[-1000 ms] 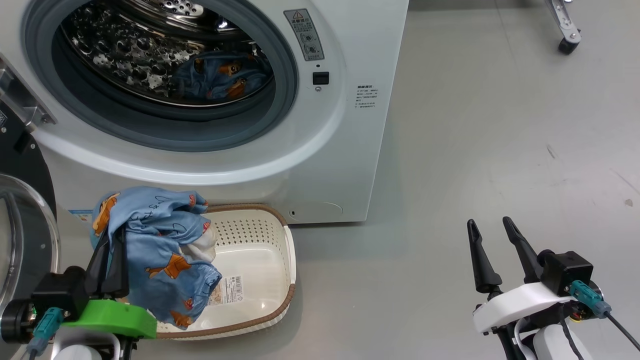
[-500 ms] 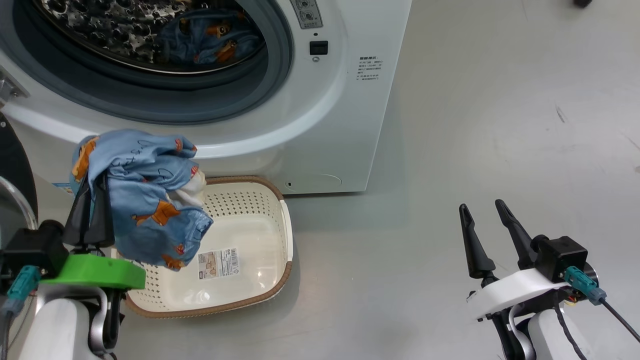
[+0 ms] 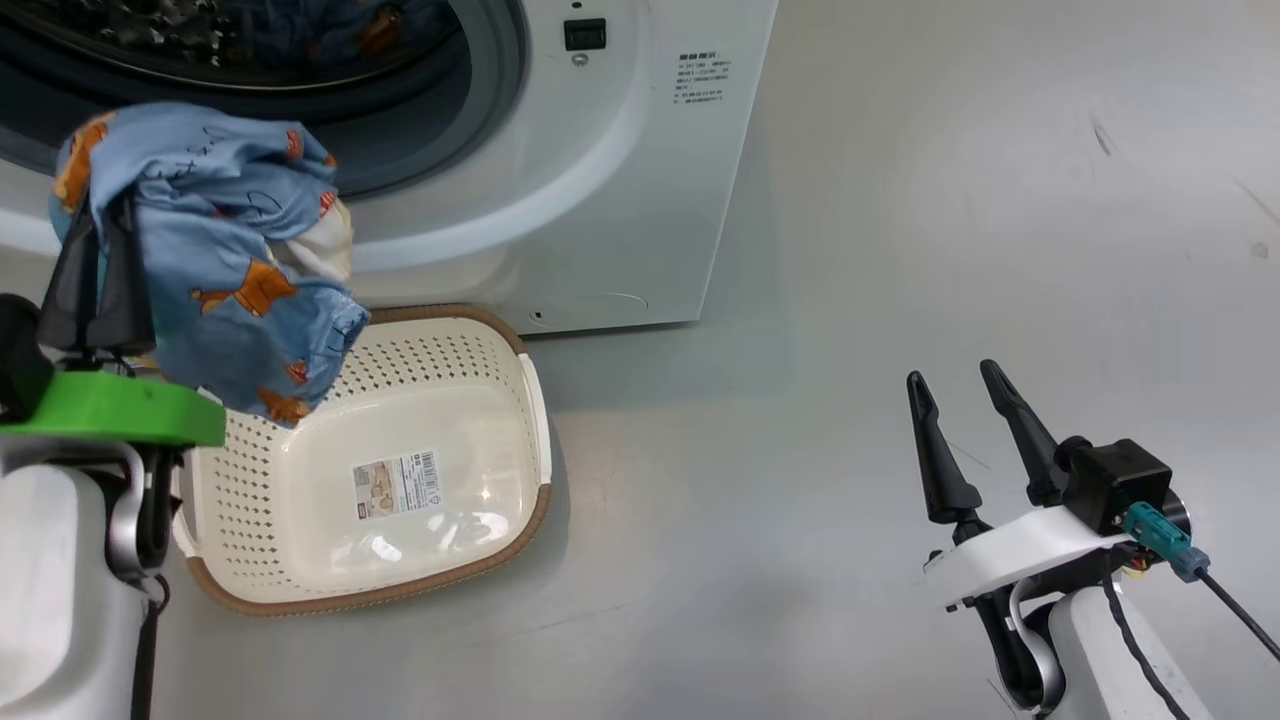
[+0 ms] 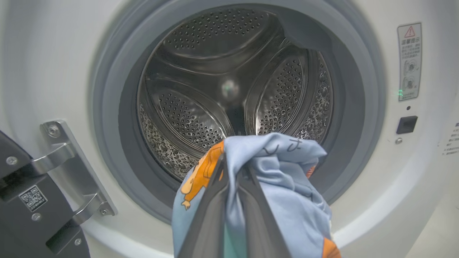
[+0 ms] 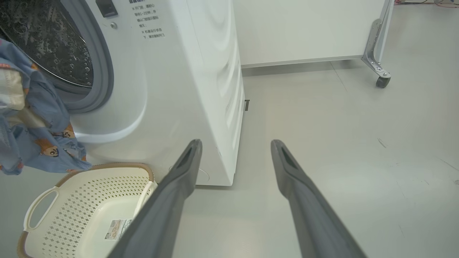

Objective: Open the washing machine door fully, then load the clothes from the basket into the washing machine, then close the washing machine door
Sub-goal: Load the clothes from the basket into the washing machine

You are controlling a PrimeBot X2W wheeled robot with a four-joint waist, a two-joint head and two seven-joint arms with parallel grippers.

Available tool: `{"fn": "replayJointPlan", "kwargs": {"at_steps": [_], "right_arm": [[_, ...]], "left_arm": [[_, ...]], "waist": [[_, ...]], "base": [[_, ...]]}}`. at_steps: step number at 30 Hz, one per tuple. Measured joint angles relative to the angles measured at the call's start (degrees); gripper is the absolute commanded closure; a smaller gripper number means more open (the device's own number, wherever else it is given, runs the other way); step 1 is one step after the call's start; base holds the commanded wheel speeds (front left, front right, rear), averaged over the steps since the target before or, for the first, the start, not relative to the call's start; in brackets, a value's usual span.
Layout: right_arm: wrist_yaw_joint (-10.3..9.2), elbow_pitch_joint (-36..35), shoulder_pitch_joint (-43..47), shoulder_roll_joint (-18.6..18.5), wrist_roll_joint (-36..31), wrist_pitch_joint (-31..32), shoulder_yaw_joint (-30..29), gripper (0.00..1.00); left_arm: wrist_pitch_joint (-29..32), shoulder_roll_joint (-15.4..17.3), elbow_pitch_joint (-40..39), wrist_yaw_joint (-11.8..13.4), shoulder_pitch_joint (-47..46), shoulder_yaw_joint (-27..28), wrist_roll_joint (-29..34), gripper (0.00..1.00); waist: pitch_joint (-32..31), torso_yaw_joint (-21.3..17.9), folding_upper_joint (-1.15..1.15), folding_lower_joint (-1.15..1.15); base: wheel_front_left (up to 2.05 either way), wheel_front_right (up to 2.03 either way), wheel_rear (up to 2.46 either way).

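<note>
My left gripper [image 3: 100,215] is shut on a light blue garment of the clothes [image 3: 210,250], held above the basket's left end and in front of the lower rim of the washing machine [image 3: 600,180]. In the left wrist view the fingers [image 4: 211,208] pinch the clothes [image 4: 283,179] before the steel drum [image 4: 229,89]. Another blue garment [image 3: 340,20] lies inside the drum. The cream basket [image 3: 535,400] stands on the floor holding nothing but its label. The washing machine door [image 4: 21,200] is swung open to the left. My right gripper [image 3: 952,372] hangs open over bare floor, far right.
The door's metal hinge [image 4: 71,161] juts out left of the drum opening. In the right wrist view the basket [image 5: 107,166] sits against the machine's front corner [image 5: 215,107]. A white panel on a castered leg [image 5: 380,71] stands behind, with grey floor to the right.
The head camera has tilted down. My left gripper has carried the blue garment towards the drum opening. The right gripper has stayed open.
</note>
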Motion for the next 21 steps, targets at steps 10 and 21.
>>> {"fn": "replayJointPlan", "kwargs": {"at_steps": [10, 21], "right_arm": [[-0.1, -1.08, -2.04, 0.12, 0.03, 0.0, 0.07, 0.0], [-0.6, -1.93, -3.19, 0.21, 0.43, 0.0, 0.52, 0.0]], "left_arm": [[2.15, 1.78, 2.38, -0.48, -8.26, -0.03, 0.03, 1.0], [7.32, 3.46, 6.32, -1.1, -18.89, -1.35, -0.16, 1.0]], "waist": [[4.64, -2.25, 0.0, 0.0], [11.01, -4.13, 0.0, 0.0]], "base": [[0.0, 0.0, 0.0], [0.0, 0.0, 0.0]]}}
